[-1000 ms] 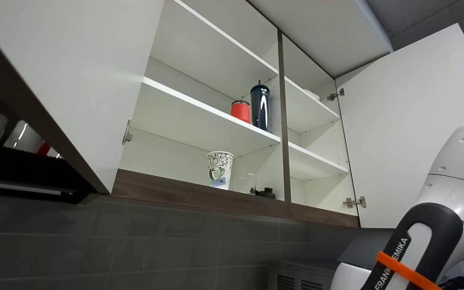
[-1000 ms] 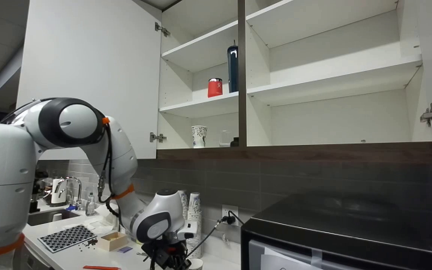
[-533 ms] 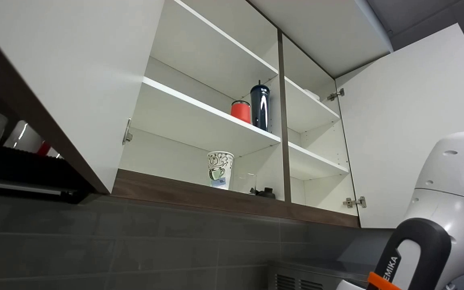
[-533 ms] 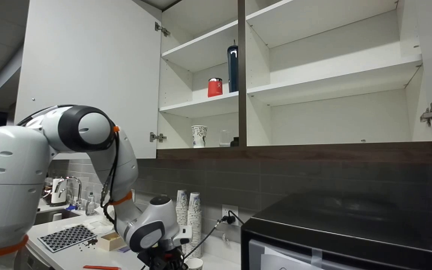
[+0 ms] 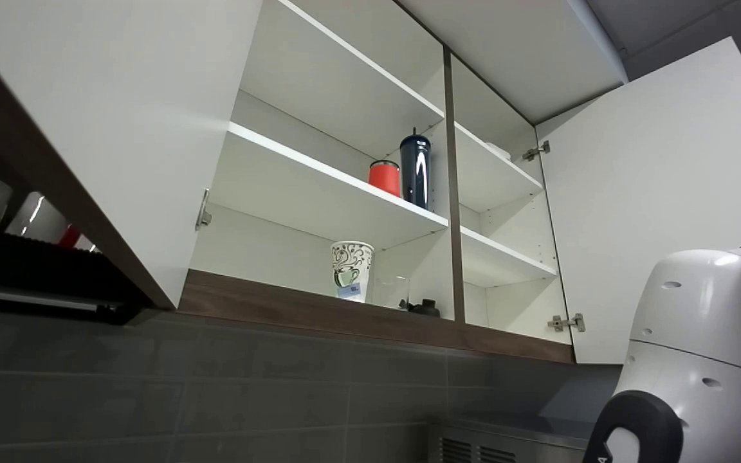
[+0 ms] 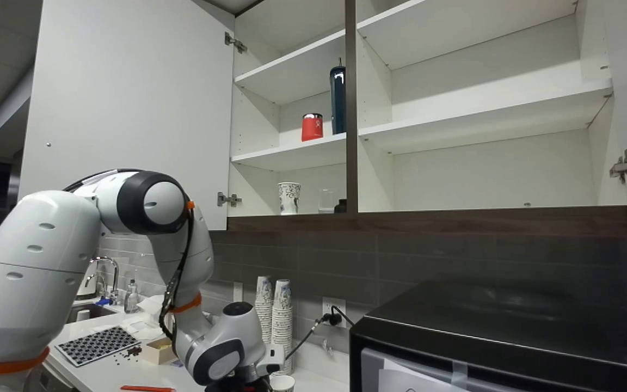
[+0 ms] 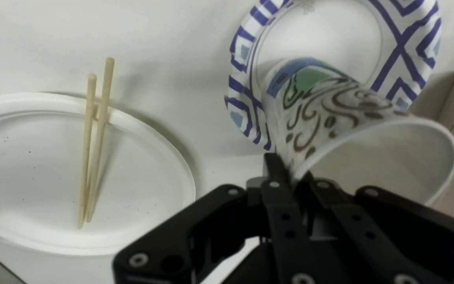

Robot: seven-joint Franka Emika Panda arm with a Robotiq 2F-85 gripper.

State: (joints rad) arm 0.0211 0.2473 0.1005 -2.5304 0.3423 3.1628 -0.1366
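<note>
My gripper (image 7: 292, 169) is shut on the rim of a paper cup (image 7: 325, 98) in the wrist view, one finger outside the wall and one inside. The cup has brown swirls and a green and blue print. It is tilted, its open mouth towards the lower right and its base over a paper plate with a purple pattern (image 7: 246, 90). Whether the base touches that plate I cannot tell. A white oval plate (image 7: 26, 185) lies to the left with two chopsticks (image 7: 99, 138) across its rim. In an exterior view the gripper (image 6: 237, 387) is mostly cut off by the bottom edge.
Above is an open cupboard (image 6: 487, 215) with a paper cup (image 5: 352, 270), a glass (image 5: 391, 292), a red tumbler (image 5: 384, 179) and a dark blue tumbler (image 5: 415, 170). Stacked cups (image 6: 282, 326), a standing cup (image 6: 282, 383), a cable (image 6: 308, 337) and a black appliance (image 6: 487, 326) are near the arm.
The arm has swung and lowered, its elbow moving right and down in one exterior view and its link moving left and down in another. The gripper has sunk further below the frame edge.
</note>
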